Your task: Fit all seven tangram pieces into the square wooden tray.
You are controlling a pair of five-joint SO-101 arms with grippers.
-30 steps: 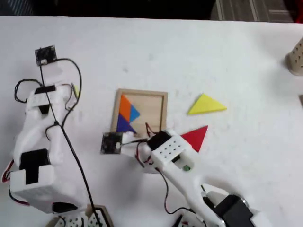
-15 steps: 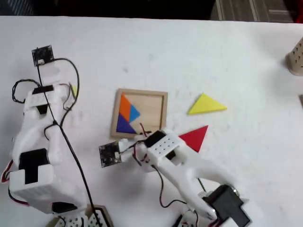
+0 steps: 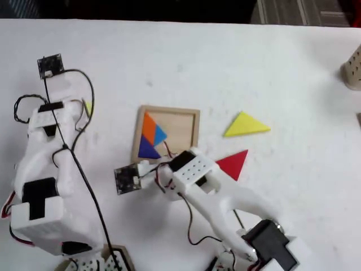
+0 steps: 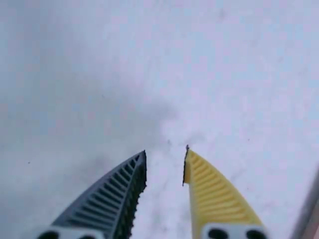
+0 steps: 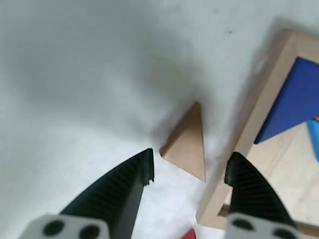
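The square wooden tray (image 3: 193, 131) lies mid-table with an orange (image 3: 148, 127), a light blue (image 3: 161, 135) and a dark blue piece (image 3: 148, 149) in its left part. A yellow triangle (image 3: 245, 125) and a red triangle (image 3: 232, 164) lie on the table to its right. In the right wrist view a small tan triangle (image 5: 188, 144) lies just outside the tray's corner (image 5: 259, 114). My right gripper (image 5: 190, 155) stands open over it, one finger on each side. My left gripper (image 4: 164, 167) hangs open over bare table, left of the tray (image 3: 84, 108).
A beige perforated object (image 3: 352, 70) stands at the right edge. Black cables (image 3: 84, 169) trail from the left arm toward the front, where a wooden item (image 3: 115, 257) sits. The far strip of the table is free.
The right arm has swung left along the tray's front edge, its wrist camera shifting left and toward the front. The left arm has barely moved.
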